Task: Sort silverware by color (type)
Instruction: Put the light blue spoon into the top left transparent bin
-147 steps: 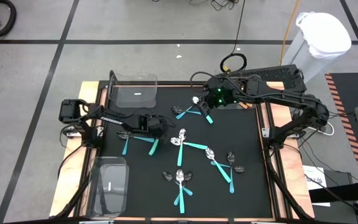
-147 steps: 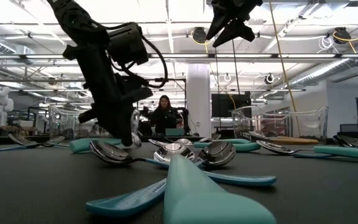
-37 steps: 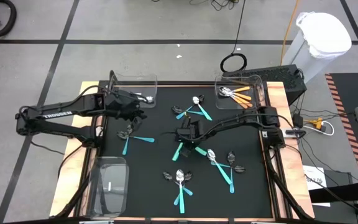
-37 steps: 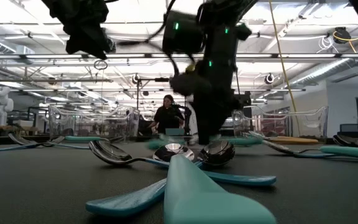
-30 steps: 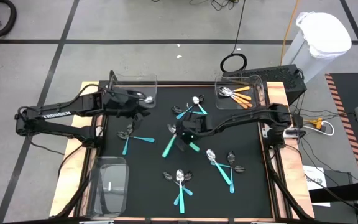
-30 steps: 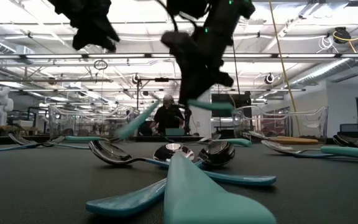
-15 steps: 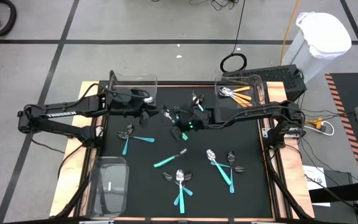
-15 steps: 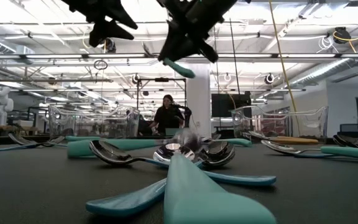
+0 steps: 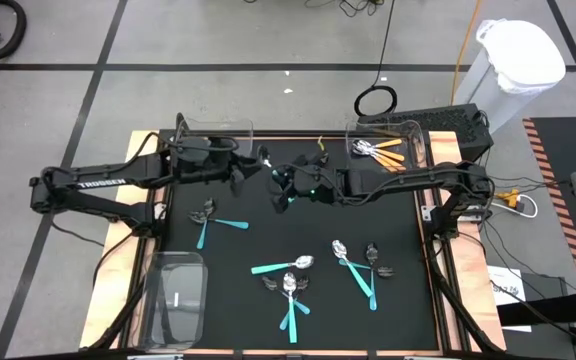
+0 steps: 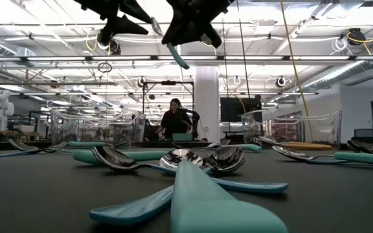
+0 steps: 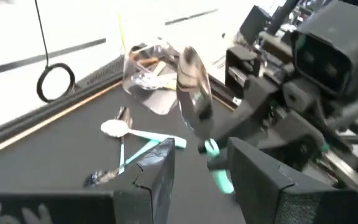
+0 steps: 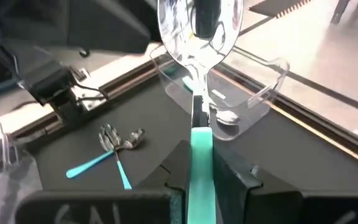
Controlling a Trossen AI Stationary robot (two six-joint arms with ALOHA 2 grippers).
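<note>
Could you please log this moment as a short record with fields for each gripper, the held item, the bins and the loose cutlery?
right gripper: raised above the mat's far middle, shut on a teal-handled spoon
left gripper: open, raised close beside the spoon's bowl, holding nothing
far left bin: clear, one utensil visible inside in the right wrist view
far right bin: clear, holds orange-handled utensils
near left bin: clear, contents not discernible
loose silverware: teal-handled pieces scattered on the black mat
</note>
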